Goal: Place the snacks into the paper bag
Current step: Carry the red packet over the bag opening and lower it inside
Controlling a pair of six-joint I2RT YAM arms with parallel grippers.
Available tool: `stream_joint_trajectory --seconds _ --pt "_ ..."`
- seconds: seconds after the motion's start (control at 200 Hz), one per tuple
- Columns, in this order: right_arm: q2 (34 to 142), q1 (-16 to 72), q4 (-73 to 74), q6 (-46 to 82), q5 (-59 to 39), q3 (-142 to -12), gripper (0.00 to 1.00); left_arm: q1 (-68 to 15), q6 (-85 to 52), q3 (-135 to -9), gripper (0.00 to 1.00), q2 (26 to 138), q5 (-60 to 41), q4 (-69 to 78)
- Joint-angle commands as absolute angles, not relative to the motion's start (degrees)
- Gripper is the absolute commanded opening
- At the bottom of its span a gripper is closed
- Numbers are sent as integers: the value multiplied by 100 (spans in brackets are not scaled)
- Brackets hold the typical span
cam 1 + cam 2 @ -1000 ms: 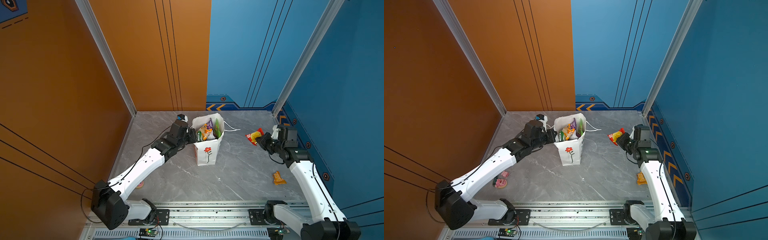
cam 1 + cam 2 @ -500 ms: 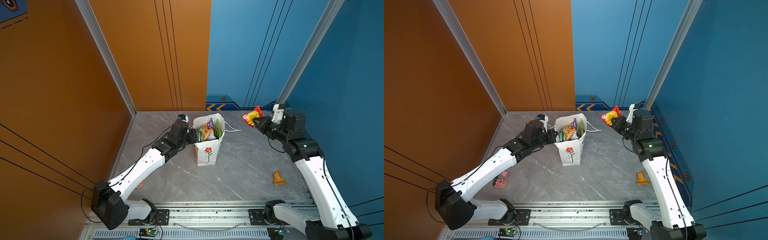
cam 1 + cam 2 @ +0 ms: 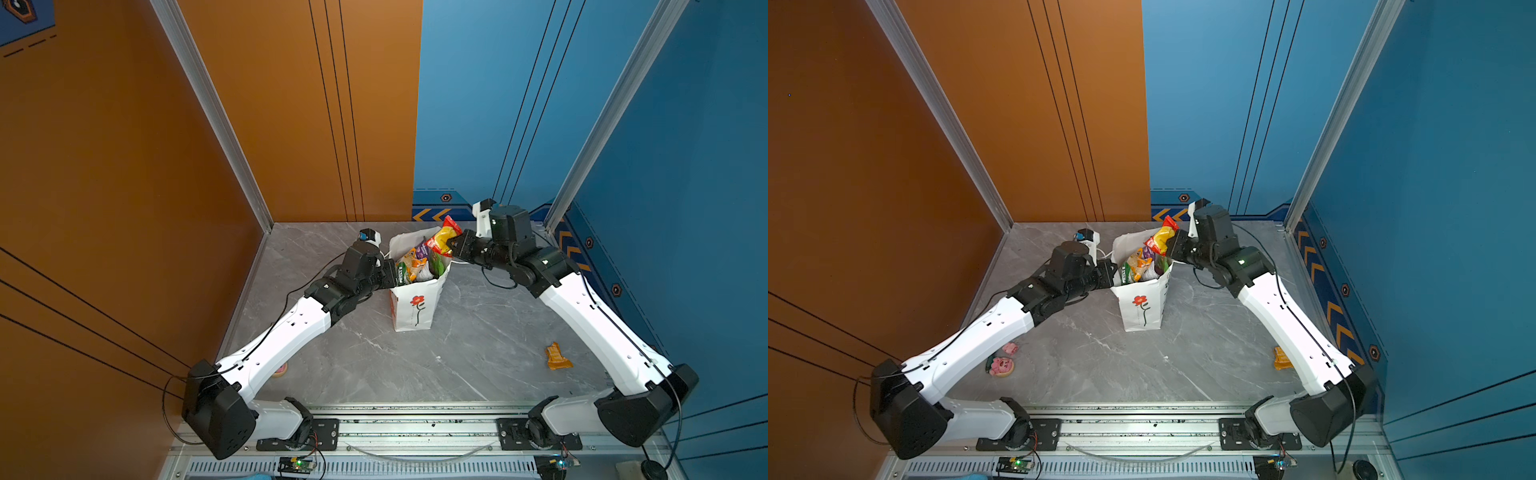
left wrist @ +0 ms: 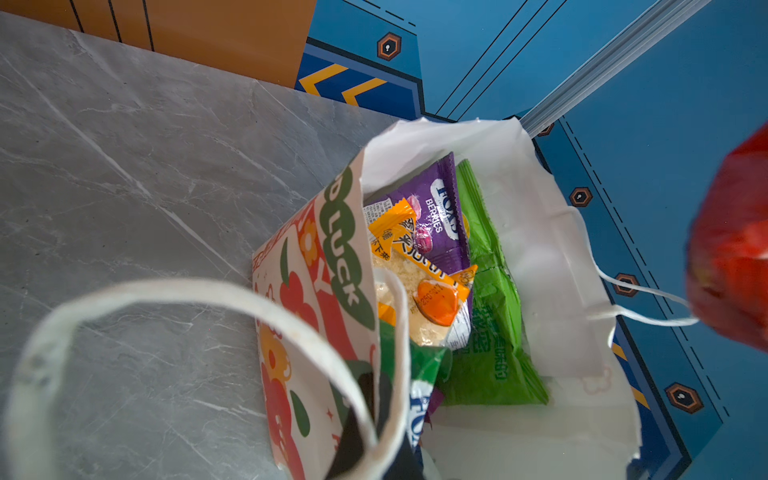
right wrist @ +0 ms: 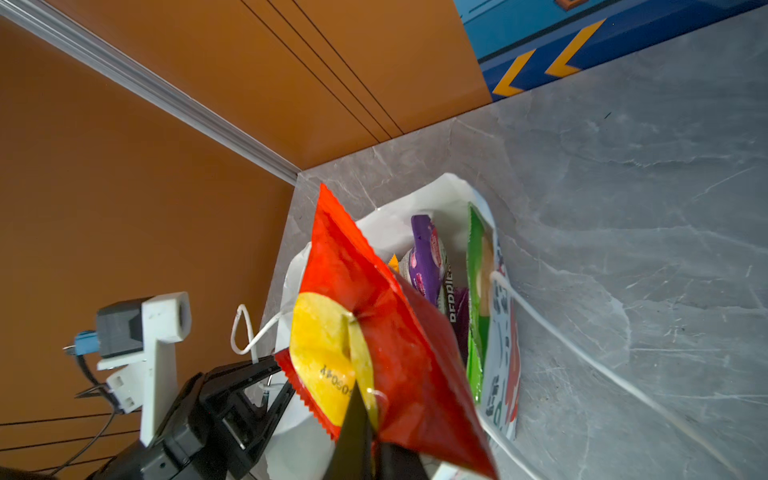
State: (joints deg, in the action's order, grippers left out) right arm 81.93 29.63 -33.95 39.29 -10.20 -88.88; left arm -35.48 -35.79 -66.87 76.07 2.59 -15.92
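Right hand: we find the right hand (image 3: 455, 246) clenched on the lower edge of a red crinkly foil packet with a yellow circle (image 3: 444, 237). Both top views show the grip. The right wrist view shows the black fingertips (image 5: 355, 424) closed on the foil.
Red packet: held in the air, tilted, over the open mouth of the bag at its right rear side; not yet inside.
Left hand: the left hand (image 3: 390, 272) is clamped on the left rim of the tall white paper carrier bag (image 3: 415, 309). In the left wrist view we see a dark finger (image 4: 365, 395) against the inner face of the printed wall.
Paper bag: stands upright on the grey marble table (image 3: 457, 365), toward the back, red flower print facing the top camera. A white cord handle (image 4: 199, 291) loops close to the left wrist camera.
Inside the bag: we count a purple foil packet with berries (image 4: 440, 216), a bright green crinkly packet (image 4: 494, 332), an orange-and-clear packet (image 4: 428, 291) lying over them, and a green-white packet (image 3: 401, 274) on the left hand's side.
Loose snack: a small orange foil packet (image 3: 557, 356) lies flat on the table, well apart from the bag, beside the right arm.
Other: a small pink round thing (image 3: 1001, 365) rests on the table near the left arm.
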Motion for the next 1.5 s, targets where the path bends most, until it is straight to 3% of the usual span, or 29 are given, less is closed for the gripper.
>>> stream_joint_trajectory --seconds 0.0,0.896,1.066,1.266,1.491 --pt "8440 3113 -3686 3653 -870 -9267 5 -3615 -3404 -6944 0 7506 136 -1371" --pt "9898 3496 -4947 2910 -681 -10573 6 -3630 -3334 -6962 0 7499 86 -1340" --pt "10070 3578 -5127 2821 -535 -10720 13 -3636 -3336 -6952 0 7495 96 -1345" --pt "9928 3605 -5139 2830 -261 -10731 33 -3650 -3344 -6968 0 7523 87 -1325" --pt "9644 3616 -4986 2865 -82 -10531 42 -3664 -3342 -6955 0 7499 119 -1336"
